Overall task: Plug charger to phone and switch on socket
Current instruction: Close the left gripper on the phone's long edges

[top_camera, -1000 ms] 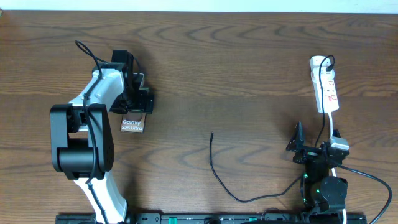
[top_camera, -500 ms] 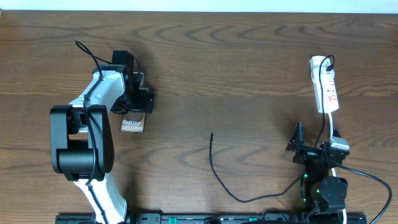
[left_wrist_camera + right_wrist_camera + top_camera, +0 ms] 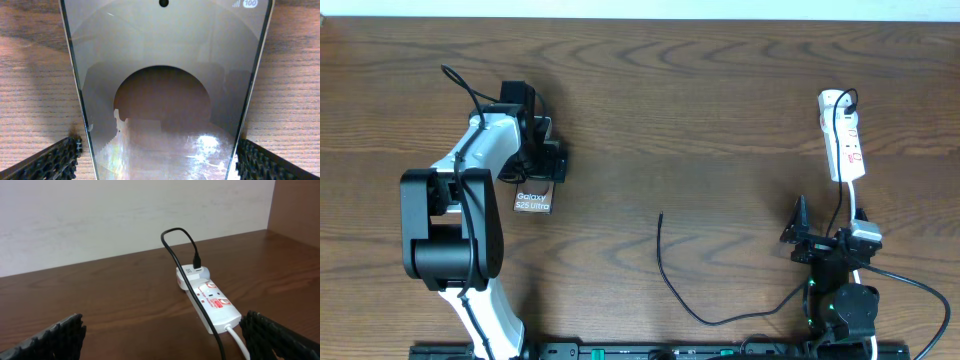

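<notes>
The phone (image 3: 533,202) lies flat on the table at the left, its "Galaxy" lettering showing. My left gripper (image 3: 537,176) hovers over its far end, open. In the left wrist view the phone (image 3: 165,75) fills the frame, with one finger (image 3: 52,161) off each long edge. The charger (image 3: 670,280) is a thin black cable whose free tip lies loose at mid-table. It loops past my right arm up to the socket (image 3: 843,140), a white strip at the far right. My right gripper (image 3: 825,228) stands open and empty, short of the socket (image 3: 211,299), where the charger (image 3: 186,277) is plugged in.
The left arm's white and black body (image 3: 455,230) rises over the table's left front. A white cord (image 3: 239,341) leaves the strip's near end toward my right gripper. A pale wall (image 3: 125,215) stands behind the table's far edge.
</notes>
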`<action>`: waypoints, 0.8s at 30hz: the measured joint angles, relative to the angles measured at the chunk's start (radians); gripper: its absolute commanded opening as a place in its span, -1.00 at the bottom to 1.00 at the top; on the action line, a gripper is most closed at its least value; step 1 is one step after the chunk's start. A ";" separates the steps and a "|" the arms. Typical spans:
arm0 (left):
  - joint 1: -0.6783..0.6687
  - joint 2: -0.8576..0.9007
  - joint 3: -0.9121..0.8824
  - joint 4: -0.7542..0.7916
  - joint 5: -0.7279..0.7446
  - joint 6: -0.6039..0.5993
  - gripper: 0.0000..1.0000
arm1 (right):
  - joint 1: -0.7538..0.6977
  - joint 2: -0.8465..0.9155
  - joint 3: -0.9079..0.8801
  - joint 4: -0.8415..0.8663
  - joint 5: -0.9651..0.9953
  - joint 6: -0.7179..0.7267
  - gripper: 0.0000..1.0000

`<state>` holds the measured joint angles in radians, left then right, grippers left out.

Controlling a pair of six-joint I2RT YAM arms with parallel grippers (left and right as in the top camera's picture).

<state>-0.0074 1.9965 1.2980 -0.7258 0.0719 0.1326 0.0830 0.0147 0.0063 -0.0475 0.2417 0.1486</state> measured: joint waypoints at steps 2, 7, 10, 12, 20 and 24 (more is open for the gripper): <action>0.000 0.000 0.000 0.000 0.000 0.000 0.95 | 0.000 0.000 0.000 0.000 0.000 0.000 0.99; 0.000 0.000 0.000 0.001 0.000 0.000 0.96 | 0.000 0.000 0.000 0.000 0.000 0.000 0.99; 0.000 0.000 0.000 0.000 0.000 0.000 0.96 | 0.000 0.000 0.000 0.000 0.000 0.000 0.98; 0.000 0.000 0.000 0.000 0.000 0.000 0.96 | 0.000 0.000 0.000 0.000 0.000 0.000 0.99; 0.000 0.000 0.000 0.000 0.000 0.000 0.96 | 0.000 0.000 0.000 0.000 0.000 0.000 0.98; 0.000 0.000 0.000 0.000 0.000 0.000 0.98 | 0.000 0.000 0.000 0.000 0.000 0.000 0.99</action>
<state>-0.0074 1.9965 1.2980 -0.7254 0.0719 0.1326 0.0830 0.0147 0.0063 -0.0475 0.2417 0.1486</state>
